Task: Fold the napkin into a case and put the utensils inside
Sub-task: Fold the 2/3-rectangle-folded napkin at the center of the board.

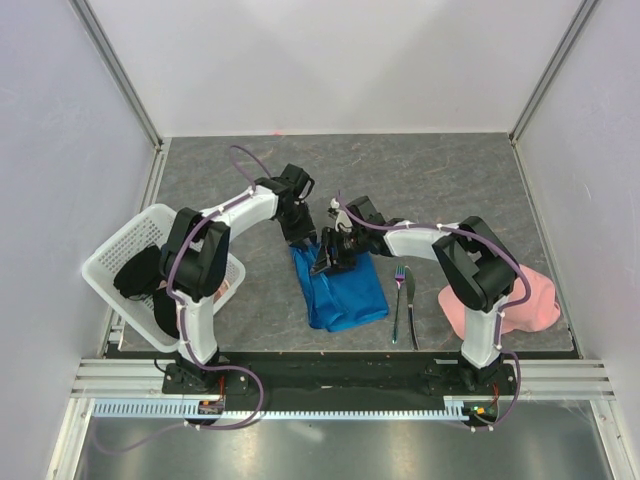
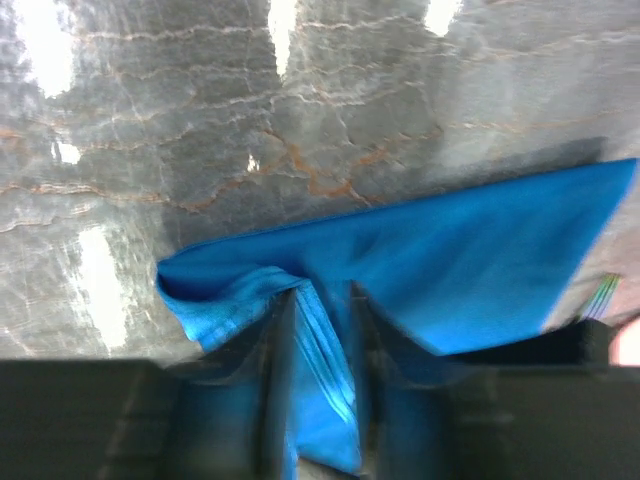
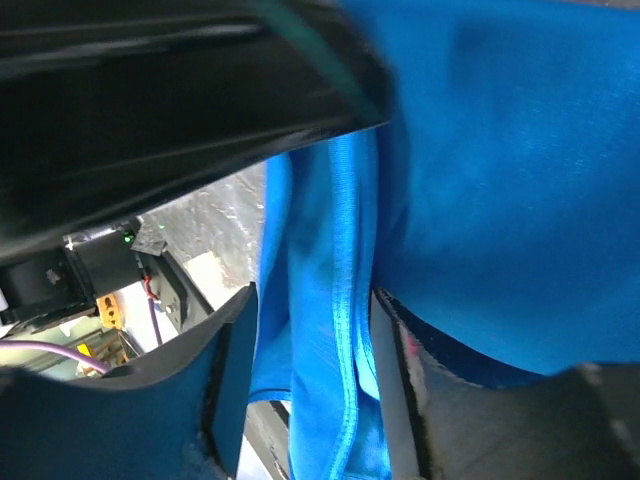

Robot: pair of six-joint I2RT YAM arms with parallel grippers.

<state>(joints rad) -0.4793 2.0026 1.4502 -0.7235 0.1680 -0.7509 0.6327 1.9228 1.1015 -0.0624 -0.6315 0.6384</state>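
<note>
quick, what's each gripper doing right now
left gripper: a fold of the napkin sits in it, cannot tell if it is gripped
right gripper: open, napkin hangs loose through the gap

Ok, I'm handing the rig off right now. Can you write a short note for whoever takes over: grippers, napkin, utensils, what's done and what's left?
Left gripper: the napkin has an edge between its fingers; cannot tell if it is clamped.
Right gripper: a hemmed fold sits between its fingers; grip unclear too.
Napkin: on the table between the arms, folded into a rumpled layered rectangle, not yet a narrow case.
Fork and knife: side by side on the table, right of the napkin.
Done: the first folds.
Left: finish the case and slide both utensils in.
</note>
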